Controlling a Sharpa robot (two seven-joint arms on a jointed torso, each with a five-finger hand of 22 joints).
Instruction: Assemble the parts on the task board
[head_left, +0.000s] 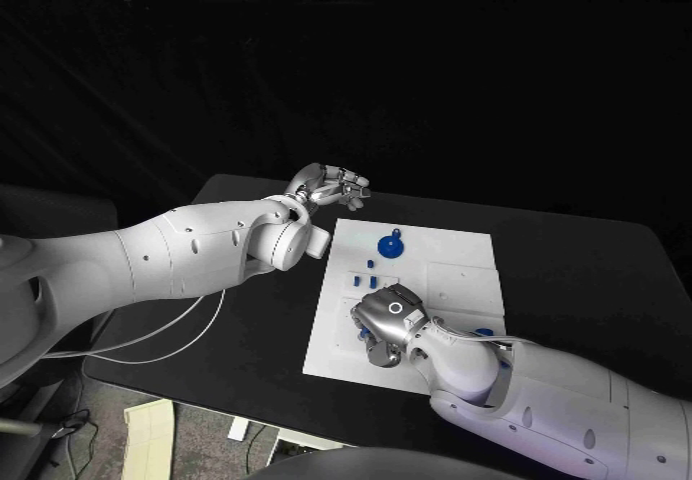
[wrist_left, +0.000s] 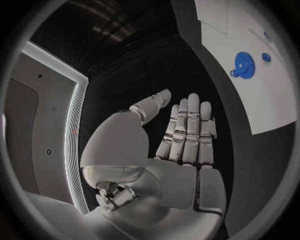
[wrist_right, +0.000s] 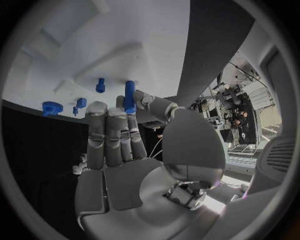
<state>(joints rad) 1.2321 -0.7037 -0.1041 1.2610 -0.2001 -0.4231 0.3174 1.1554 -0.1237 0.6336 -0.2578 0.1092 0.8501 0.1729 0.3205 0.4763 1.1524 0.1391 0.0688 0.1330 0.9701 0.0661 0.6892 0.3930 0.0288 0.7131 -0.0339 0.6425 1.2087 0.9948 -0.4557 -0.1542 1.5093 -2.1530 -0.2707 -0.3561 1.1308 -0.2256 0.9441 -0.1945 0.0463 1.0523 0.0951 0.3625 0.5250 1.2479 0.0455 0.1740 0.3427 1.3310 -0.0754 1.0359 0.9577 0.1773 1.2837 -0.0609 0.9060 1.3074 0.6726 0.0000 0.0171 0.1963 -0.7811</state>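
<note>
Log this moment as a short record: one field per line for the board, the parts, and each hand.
board: white task board lying flat on the black table
gear: blue gear on the board's far end
small parts: small blue pieces near the board's middle
left hand: left hand off the board past its far corner, fingers extended, holding nothing
right hand: right hand over the board's near part, pinching a blue peg
</note>
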